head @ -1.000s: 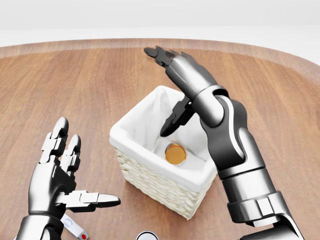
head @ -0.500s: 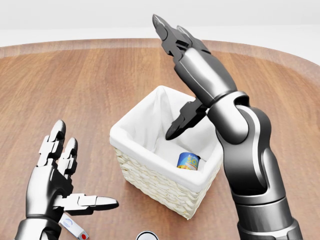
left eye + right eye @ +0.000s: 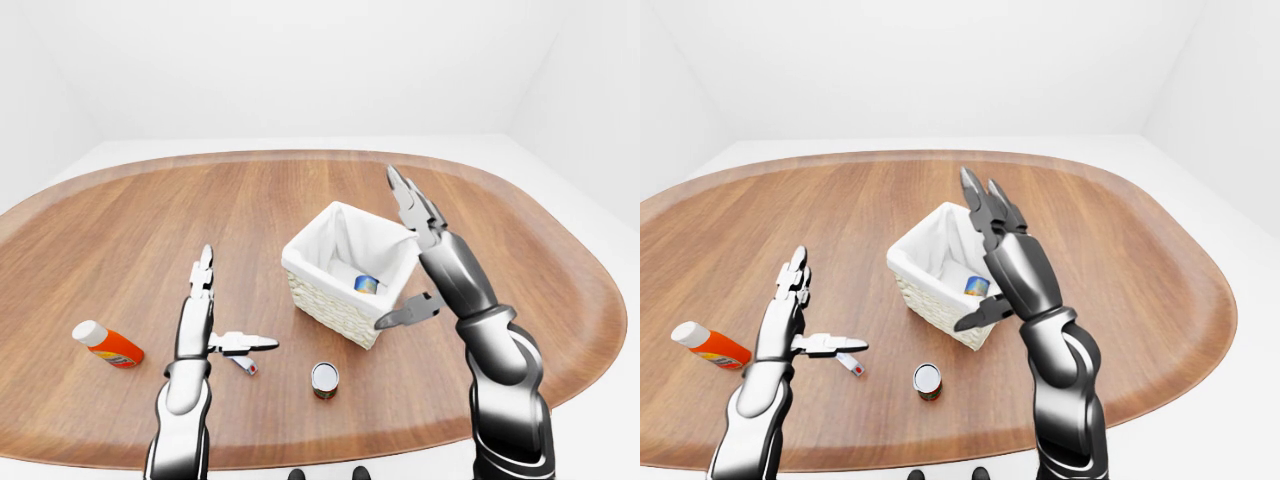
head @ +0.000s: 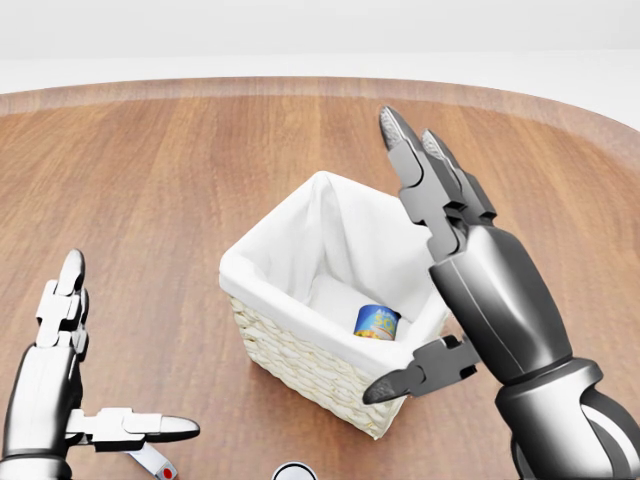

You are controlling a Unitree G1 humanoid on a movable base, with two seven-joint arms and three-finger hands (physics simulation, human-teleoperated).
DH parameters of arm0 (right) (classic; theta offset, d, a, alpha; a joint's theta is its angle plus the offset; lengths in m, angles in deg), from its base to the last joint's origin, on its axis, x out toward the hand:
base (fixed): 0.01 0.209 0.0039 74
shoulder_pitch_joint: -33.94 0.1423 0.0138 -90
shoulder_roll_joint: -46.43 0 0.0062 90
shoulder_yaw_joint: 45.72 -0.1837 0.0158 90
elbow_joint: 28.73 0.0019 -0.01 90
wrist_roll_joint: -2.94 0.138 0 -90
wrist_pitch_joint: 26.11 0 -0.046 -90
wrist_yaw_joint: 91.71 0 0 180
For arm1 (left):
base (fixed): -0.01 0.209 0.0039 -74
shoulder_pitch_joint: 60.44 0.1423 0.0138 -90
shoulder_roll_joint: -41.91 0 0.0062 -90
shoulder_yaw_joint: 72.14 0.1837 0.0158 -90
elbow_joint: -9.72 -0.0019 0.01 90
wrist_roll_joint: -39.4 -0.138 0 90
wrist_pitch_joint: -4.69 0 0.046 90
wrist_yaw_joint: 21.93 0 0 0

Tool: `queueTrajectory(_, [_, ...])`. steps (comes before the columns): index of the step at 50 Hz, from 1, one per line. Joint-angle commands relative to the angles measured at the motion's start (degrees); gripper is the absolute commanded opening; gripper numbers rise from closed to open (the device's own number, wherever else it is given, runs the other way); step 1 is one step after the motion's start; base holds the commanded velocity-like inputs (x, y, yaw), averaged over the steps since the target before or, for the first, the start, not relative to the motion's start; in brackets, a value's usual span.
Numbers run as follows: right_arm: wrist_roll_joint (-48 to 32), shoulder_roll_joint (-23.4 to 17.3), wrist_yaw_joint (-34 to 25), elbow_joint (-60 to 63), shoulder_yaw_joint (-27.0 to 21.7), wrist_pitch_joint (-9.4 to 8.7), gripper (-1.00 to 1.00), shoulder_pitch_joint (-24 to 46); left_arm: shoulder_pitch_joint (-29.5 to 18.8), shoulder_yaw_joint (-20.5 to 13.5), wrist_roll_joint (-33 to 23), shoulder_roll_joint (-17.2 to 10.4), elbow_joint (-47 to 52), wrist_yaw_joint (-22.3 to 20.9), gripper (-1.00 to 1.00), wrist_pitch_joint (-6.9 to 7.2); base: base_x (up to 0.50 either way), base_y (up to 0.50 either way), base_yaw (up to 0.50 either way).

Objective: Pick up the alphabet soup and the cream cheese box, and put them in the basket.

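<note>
Right hand [image 4: 440, 290], silver-black with five fingers, is spread wide and empty, raised beside the right rim of the white-lined wicker basket [image 4: 300, 345]. The blue-labelled alphabet soup can [image 4: 376, 323] lies on its side on the liner inside that basket. Left hand [image 3: 212, 322] is splayed too, holding nothing, above the brown wooden table [image 3: 130, 230], over a small white box [image 3: 244, 364] (mostly hidden; cream cheese or not, can't tell). Small round tin [image 3: 325, 379] near bottom edge; orange bottle with white cap [image 3: 107, 344] far left.
</note>
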Motion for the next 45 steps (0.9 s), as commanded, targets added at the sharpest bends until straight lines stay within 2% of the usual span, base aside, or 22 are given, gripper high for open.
queueTrajectory(1, [6.17, 0.09, 2.82, 7.84, -2.77, 0.0, 1.0, -10.86, -0.22, -2.17, -12.69, -1.33, 1.98, -2.02, 1.0, 0.0, 0.0, 0.0, 0.0])
queueTrajectory(2, [7.26, 0.08, 3.08, 7.59, -3.63, 0.0, 1.0, -10.78, -0.58, -1.82, -15.86, -2.29, 1.48, -1.67, 1.0, 0.0, 0.0, 0.0, 0.0])
queueTrajectory(7, [9.72, 0.24, 4.88, 6.66, -4.21, 0.0, 1.0, -12.22, -1.17, -1.26, -24.68, -2.88, 1.53, -1.76, 1.0, 0.0, 0.0, 0.0, 0.0])
queueTrajectory(11, [12.29, 0.78, 6.66, 6.26, -4.69, 0.0, 1.0, -15.43, -1.49, -2.05, -26.87, -2.26, 1.69, -2.26, 1.0, 0.0, 0.0, 0.0, 0.0])
queueTrajectory(20, [15.45, 1.54, 8.8, 5.92, -4.91, 0.0, 1.0, -19.73, -2.21, -2.47, -34.82, -3.08, 1.71, -2.29, 1.0, 0.0, 0.0, 0.0, 0.0])
queueTrajectory(28, [18.74, 2.05, 9.99, 5.44, -5.82, 0.0, 1.0, -20.44, -0.97, -1.8, -46.14, -3.89, 2.78, -4.45, 1.0, 0.0, 0.0, 0.0, 0.0])
queueTrajectory(32, [20.27, 2.12, 10.55, 4.68, -6.13, 0.0, 1.0, -20.8, -0.45, -1.76, -54.63, -4.54, 4.44, -6.46, 1.0, 0.0, 0.0, 0.0, 0.0])
queueTrajectory(35, [21.64, 2.14, 10.89, 4.31, -7.12, 0.0, 1.0, -20.75, 0.01, -1.9, -56.84, -3.8, 5.94, -8.07, 1.0, 0.0, 0.0, 0.0, 0.0])
queueTrajectory(40, [22.7, 2.05, 10.64, 4.63, -8.27, 0.0, 1.0, -20.8, 0.35, -2.14, -59.01, -2.91, 5.85, -8.4, 1.0, 0.0, 0.0, 0.0, 0.0])
queueTrajectory(45, [23.17, 2.14, 10.42, 4.66, -9.19, 0.0, 1.0, -20.84, -0.47, -2.79, -59.88, -3.23, 5.4, -8.96, 1.0, 0.0, 0.0, 0.0, 0.0])
